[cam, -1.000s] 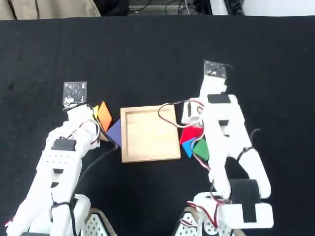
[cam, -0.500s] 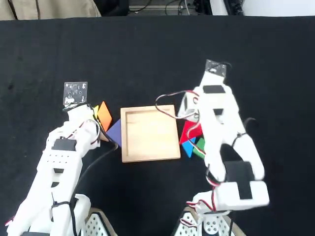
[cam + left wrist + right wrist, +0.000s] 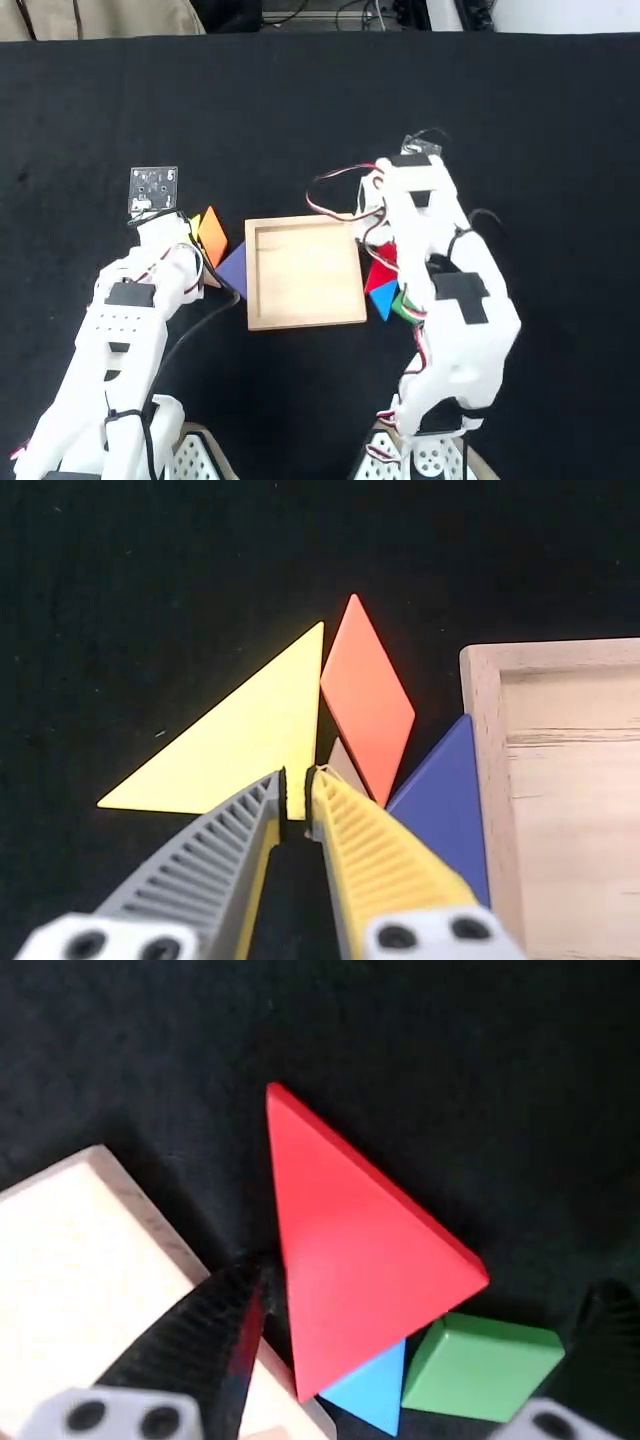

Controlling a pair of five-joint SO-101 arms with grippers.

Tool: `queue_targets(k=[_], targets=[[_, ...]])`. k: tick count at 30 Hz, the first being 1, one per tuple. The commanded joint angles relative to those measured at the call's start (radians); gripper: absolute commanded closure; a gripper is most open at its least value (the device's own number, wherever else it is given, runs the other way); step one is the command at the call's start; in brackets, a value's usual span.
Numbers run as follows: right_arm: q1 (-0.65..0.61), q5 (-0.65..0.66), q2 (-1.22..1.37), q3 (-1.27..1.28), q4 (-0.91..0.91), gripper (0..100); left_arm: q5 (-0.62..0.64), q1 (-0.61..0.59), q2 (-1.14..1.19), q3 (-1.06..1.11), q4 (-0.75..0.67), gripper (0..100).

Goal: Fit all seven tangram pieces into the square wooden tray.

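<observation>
Wood tray [image 3: 305, 318] sits flat between the two arms, with every visible piece on the black cloth outside it. On its left are a yellow triangle [image 3: 245, 740], an orange parallelogram [image 3: 367, 700] and a dark blue triangle [image 3: 445, 800] just beside the tray wall. The left wrist view adds a small tan piece [image 3: 345, 763] tucked among them. Left gripper [image 3: 297, 775] is pressed together, tips at the yellow edge. Right gripper [image 3: 430, 1285] is spread astride the red triangle [image 3: 350, 1250], with the light blue triangle [image 3: 370, 1385] and green square [image 3: 480, 1365] adjacent. Markings on the small board [image 3: 153, 190] are illegible.

We see a pale wood tray [image 3: 305, 321] on a black bench [image 3: 300, 110]. We note a yellow triangle [image 3: 250, 740], orange rhombus [image 3: 367, 705], red triangle [image 3: 350, 1260] and green square [image 3: 485, 1365].
</observation>
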Motion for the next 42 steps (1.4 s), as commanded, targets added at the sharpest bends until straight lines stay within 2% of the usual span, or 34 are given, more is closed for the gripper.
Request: queue_targets(k=[1, 16, 21, 35, 39, 42], targets=[[-0.014, -0.008, 0.028, -0.076, 0.008, 55.7, 0.006, 0.012, 0.000, -0.008, -0.015, 94], [-0.011, -0.011, 0.096, -0.108, 0.081, 55.8, 0.003, 0.012, 0.000, -0.008, -0.015, 94], [-0.011, -0.012, 0.097, -0.111, 0.081, 64.2, 0.002, 0.012, 0.000, -0.008, -0.014, 94], [0.026, 0.031, 0.097, -0.148, 0.035, 64.9, 0.003, 0.013, -0.002, -0.008, -0.014, 94], [0.051, 0.035, 0.094, -0.159, 0.031, 71.7, 0.005, 0.013, -0.002, -0.008, -0.011, 94], [0.066, 0.112, 0.096, -0.176, 0.032, 77.9, 0.005, 0.013, 0.002, -0.008, -0.011, 94]])
